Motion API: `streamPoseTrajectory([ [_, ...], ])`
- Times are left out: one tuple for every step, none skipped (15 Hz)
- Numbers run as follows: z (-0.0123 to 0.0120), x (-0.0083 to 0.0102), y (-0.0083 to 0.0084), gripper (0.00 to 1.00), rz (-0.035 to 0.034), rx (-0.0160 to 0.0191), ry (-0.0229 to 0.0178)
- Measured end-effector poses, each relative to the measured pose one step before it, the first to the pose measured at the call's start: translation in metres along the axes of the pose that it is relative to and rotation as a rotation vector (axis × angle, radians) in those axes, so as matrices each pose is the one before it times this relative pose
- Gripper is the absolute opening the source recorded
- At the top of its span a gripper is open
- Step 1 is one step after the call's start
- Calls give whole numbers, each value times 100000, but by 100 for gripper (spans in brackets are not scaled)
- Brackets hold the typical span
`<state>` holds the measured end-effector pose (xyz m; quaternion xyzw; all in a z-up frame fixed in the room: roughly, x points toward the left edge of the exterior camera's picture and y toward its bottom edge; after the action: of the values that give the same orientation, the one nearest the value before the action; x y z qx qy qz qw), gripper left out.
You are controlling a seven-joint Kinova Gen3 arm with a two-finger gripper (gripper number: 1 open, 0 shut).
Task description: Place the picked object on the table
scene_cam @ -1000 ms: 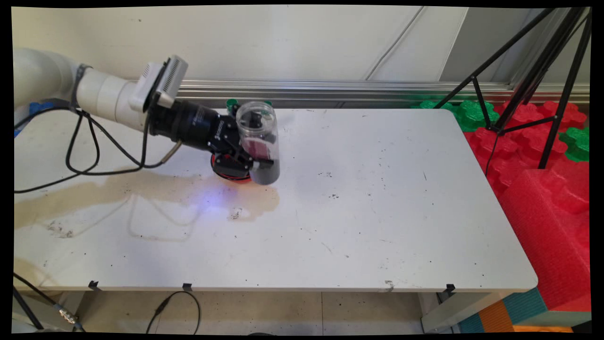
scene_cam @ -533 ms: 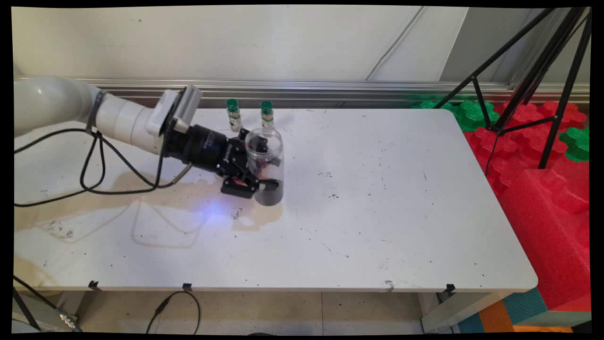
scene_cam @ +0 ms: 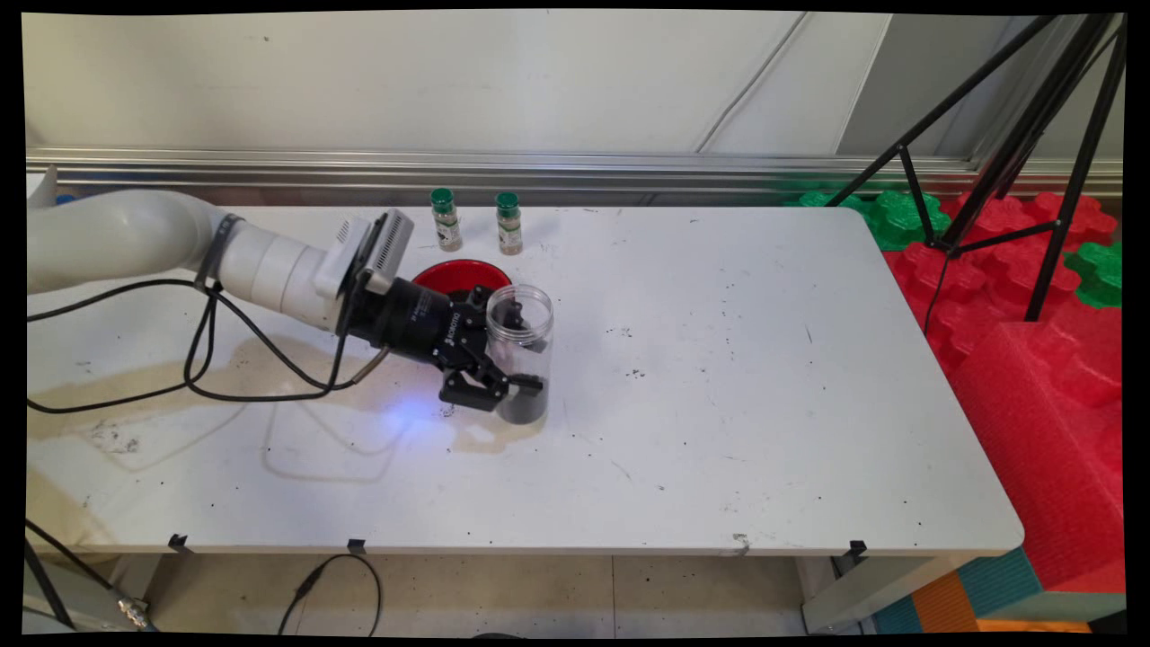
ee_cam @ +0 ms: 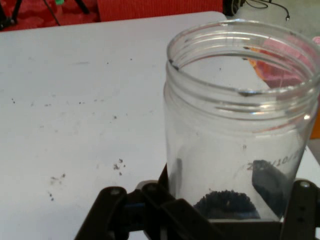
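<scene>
Claw [scene_cam: 519, 376] is clamped on the open jar [scene_cam: 521, 355]; tip it over the desk [scene_cam: 719, 404] and the dark grains spill.

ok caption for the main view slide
Gripper holds an open clear jar upright above the white table, near a red bowl.

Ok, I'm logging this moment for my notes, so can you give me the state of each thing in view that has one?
gripper: shut on the jar's lower part.
clear plastic jar: upright, lidless, held, a little dark material at its bottom.
red bowl: on the table behind the gripper, partly hidden.
left green-capped spice bottle: upright, capped, at the table's far edge.
right green-capped spice bottle: upright, capped, beside the first.
table: scattered with dark specks.
</scene>
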<state>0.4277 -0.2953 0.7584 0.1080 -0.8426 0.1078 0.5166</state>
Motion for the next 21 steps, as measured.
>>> streamPoseTrajectory([
  [315,-297,43,0,-517,-78,-261],
  [245,-237,31,0,-442,-40,-200],
  [265,-251,24,0,-466,-33,-200],
  [239,-236,24,0,-443,-67,-228],
  [188,-188,9,0,-324,-11,-160],
  [113,-119,4,0,-201,1,-108],
  [154,-173,14,0,-332,-24,-155],
  [159,-189,15,0,-328,-24,-183],
  [134,-181,31,0,-288,-27,-184],
  [102,-147,38,0,-264,-55,-147],
  [60,-96,28,0,-145,-33,-106],
  [78,-137,47,0,-216,-46,-135],
  [77,-147,59,0,-186,-57,-171],
  [70,-148,49,0,-191,-4,-199],
  [29,-120,35,0,-167,40,-156],
  [21,-84,23,0,-64,25,-125],
  [27,-112,30,0,-120,28,-142],
  [16,-121,32,0,-82,78,-151],
  [-4,-116,47,100,-88,41,-136],
  [4,-100,41,100,-50,8,-121],
  [-5,-59,26,100,-42,31,-61],
])
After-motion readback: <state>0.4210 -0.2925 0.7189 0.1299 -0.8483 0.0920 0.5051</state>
